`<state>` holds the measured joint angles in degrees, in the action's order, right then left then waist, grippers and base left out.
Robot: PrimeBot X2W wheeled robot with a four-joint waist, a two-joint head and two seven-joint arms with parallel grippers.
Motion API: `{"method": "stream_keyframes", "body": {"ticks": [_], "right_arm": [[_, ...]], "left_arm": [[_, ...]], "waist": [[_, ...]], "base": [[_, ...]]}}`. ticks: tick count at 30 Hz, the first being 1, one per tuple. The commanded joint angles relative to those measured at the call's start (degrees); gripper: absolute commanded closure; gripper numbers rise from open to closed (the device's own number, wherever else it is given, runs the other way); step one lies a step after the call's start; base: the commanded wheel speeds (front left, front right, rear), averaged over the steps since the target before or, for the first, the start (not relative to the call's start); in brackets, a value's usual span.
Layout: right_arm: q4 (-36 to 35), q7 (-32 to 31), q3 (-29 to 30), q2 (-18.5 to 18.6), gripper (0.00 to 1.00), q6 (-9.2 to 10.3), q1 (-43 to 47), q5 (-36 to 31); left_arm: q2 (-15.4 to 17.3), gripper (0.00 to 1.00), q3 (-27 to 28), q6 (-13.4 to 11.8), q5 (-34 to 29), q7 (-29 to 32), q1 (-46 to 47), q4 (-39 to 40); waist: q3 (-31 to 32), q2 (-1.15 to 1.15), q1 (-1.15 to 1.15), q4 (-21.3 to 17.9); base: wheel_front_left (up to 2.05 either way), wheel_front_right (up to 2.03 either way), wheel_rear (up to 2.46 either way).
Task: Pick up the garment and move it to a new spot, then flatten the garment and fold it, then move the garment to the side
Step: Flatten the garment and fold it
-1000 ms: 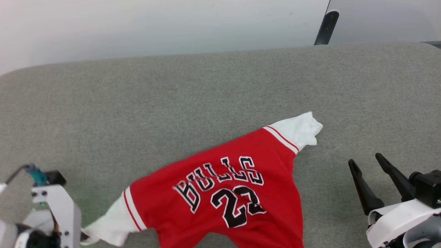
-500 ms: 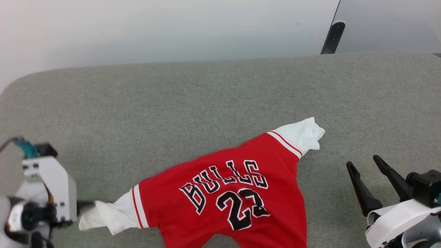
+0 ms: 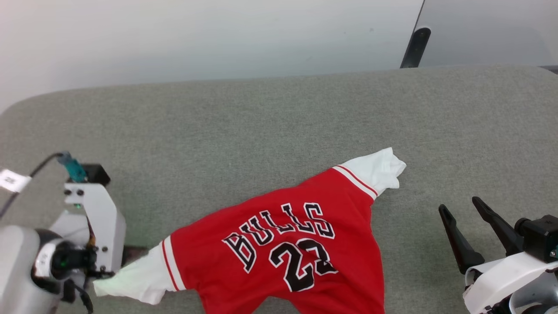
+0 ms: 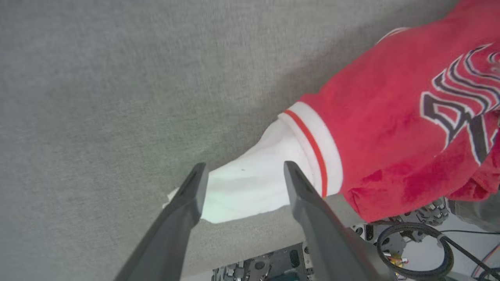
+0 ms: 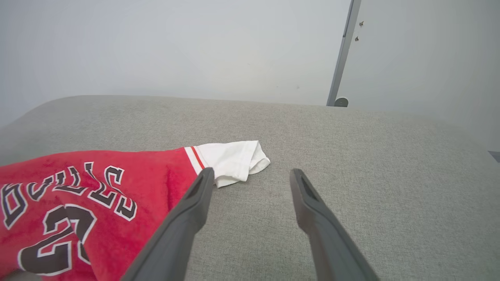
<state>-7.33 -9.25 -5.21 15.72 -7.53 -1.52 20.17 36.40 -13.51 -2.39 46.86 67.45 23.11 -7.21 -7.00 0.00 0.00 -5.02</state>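
Observation:
The garment (image 3: 287,244) is a red jersey with the number 23, lying face up and rumpled on the grey padded surface (image 3: 261,131). Its lower part runs off the near edge. My left gripper (image 4: 242,171) is open, its two fingers straddling the end of the garment's white left sleeve (image 4: 250,187) without pinching it. In the head view the left wrist (image 3: 93,226) sits just left of that sleeve (image 3: 130,281). My right gripper (image 3: 460,205) is open and empty, off to the right of the garment. The other white sleeve (image 5: 230,158) lies just ahead of its left finger.
A pale wall stands behind the surface, with a dark slanted post (image 3: 412,41) at the far right. In the left wrist view the surface's near edge drops off to the robot's base and black cables (image 4: 410,242). Bare grey surface stretches beyond and right of the garment.
My left gripper has opened and let go of the white sleeve, which now rests on the surface. The left wrist has moved up and rightward in the head view. The right gripper stayed put.

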Motion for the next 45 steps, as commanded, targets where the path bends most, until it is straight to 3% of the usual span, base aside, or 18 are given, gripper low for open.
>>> {"method": "stream_keyframes", "body": {"ticks": [1, 8, 13, 14, 16, 20, 30, 40, 45], "right_arm": [[0.03, 0.35, 0.04, 0.21, 0.0, 0.08, -0.4, 0.16], [0.35, 0.39, -0.29, 0.51, 0.0, 0.08, -0.83, 0.41], [0.53, 0.44, -0.22, 0.79, 0.0, 0.08, -1.01, 0.61], [0.55, 0.43, -0.2, 0.82, 0.0, 0.08, -1.03, 0.61], [0.59, 0.45, -0.06, 0.89, 0.0, 0.08, -1.12, 0.59], [0.91, 0.55, -0.04, 0.93, 0.0, 0.08, -1.35, 0.44], [1.65, 1.06, -0.31, 0.63, 0.0, 0.08, -1.05, 0.45], [2.29, 1.58, -0.76, 0.37, 0.0, 0.08, -0.93, 0.35], [2.09, 1.34, -0.57, 0.41, 0.0, 0.08, -0.03, 0.23]], "left_arm": [[0.37, 0.0, -0.61, 1.11, -0.16, 0.2, -0.46, -0.56], [0.41, 0.0, -2.96, 2.84, -1.72, 0.1, -0.06, -7.95], [-2.07, 0.0, -4.09, 4.42, -0.69, -1.22, 0.11, -14.42], [-2.69, 0.28, -4.17, 4.81, -0.42, -1.47, 0.26, -15.44], [-3.69, 1.0, -4.38, 5.52, -0.08, -2.61, 0.7, -17.28], [-4.22, 1.0, -4.14, 6.63, 0.19, -4.15, 3.13, -19.74], [-1.8, 1.0, -4.66, 8.24, -1.87, -5.8, 9.89, -19.29], [0.63, 1.0, -5.73, 9.56, -4.41, -13.43, 17.18, -13.51], [2.79, 1.0, -6.96, 9.77, -3.23, -13.62, 14.33, -8.28]], "waist": [[-0.47, 0.0, 0.0, -0.52], [-1.62, 0.0, 0.0, -1.77], [-2.1, 0.0, 0.0, -2.1], [-2.14, 0.0, 0.0, -2.1], [-2.28, 0.0, 0.0, -1.98], [-2.01, 0.0, 0.0, -1.51], [-0.56, 0.0, 0.0, 0.01], [0.9, 0.0, 0.0, 0.74], [1.69, 0.0, 0.0, 0.66]], "base": [[0.0, 0.0, 0.0], [0.0, 0.0, 0.0], [0.0, 0.0, 0.0], [0.0, 0.0, 0.0], [0.0, 0.0, 0.0], [0.0, 0.0, 0.0], [0.0, 0.0, 0.0], [0.0, 0.0, 0.0], [0.0, 0.0, 0.0]]}}
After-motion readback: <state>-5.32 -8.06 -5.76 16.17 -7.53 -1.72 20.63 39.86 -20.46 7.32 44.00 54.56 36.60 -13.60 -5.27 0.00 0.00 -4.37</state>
